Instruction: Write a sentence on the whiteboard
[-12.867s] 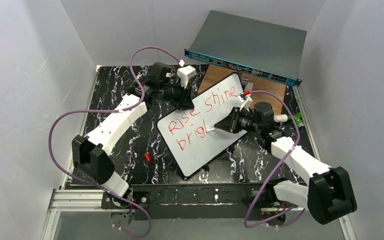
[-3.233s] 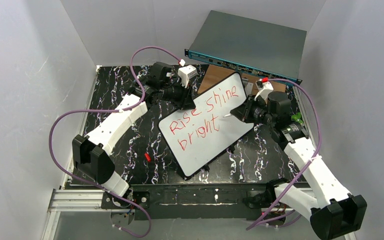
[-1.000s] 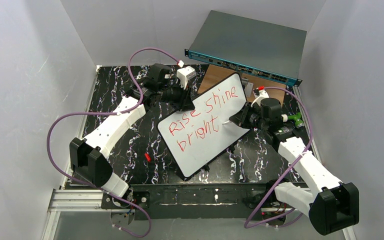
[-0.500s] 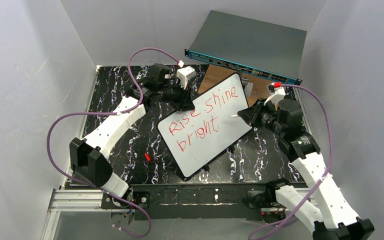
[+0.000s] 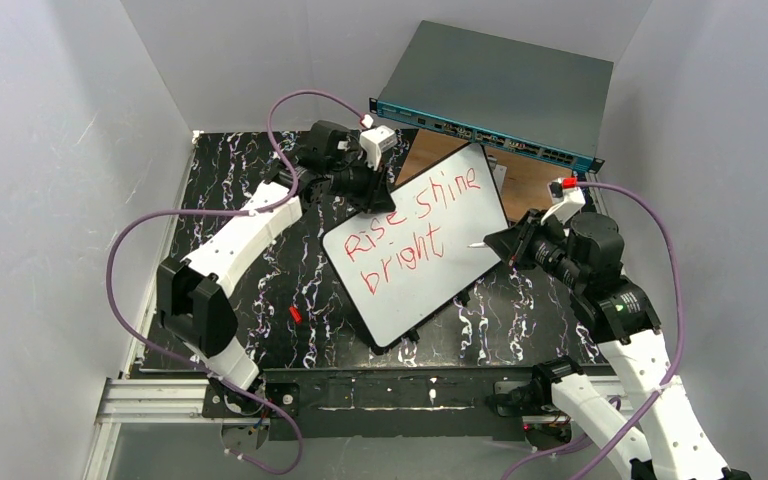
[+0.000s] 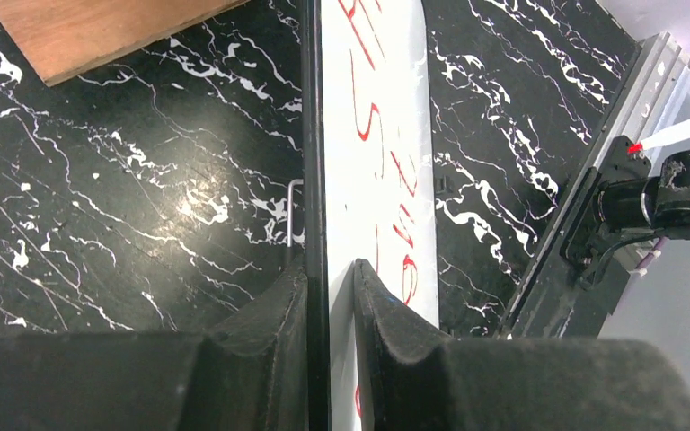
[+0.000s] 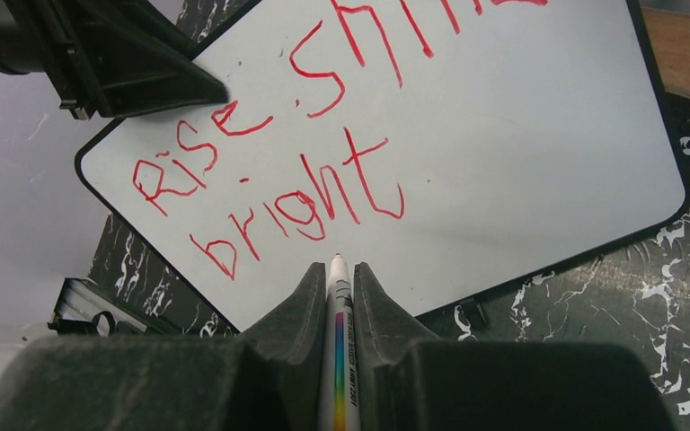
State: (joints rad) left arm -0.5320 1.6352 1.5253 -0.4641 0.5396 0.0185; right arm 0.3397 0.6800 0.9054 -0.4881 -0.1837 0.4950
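The whiteboard (image 5: 430, 270) is held slanted over the black marble table. The sentence (image 5: 410, 228) on it reads "Rise shine bright" in red, in two lines. My left gripper (image 5: 368, 192) is shut on the board's upper-left edge, one finger on each face (image 6: 331, 268). The left wrist view looks along the whiteboard (image 6: 373, 54) edge-on, with red letters (image 6: 366, 126) on it. My right gripper (image 5: 505, 245) is shut on a white marker (image 7: 339, 341) with a rainbow stripe. Its red tip points at the whiteboard (image 7: 521, 135), below the word "bright" (image 7: 305, 211).
A grey metal box with a teal front (image 5: 500, 90) leans at the back right. Under it lies a brown wooden board (image 5: 535, 185). A small red cap (image 5: 295, 313) lies on the table left of the whiteboard. An aluminium rail (image 5: 155, 400) runs along the near edge.
My right arm has drawn back to the right with the marker, away from the writing. The left arm has shifted the board slightly rightward. The second line has grown from "brigl" to "bright".
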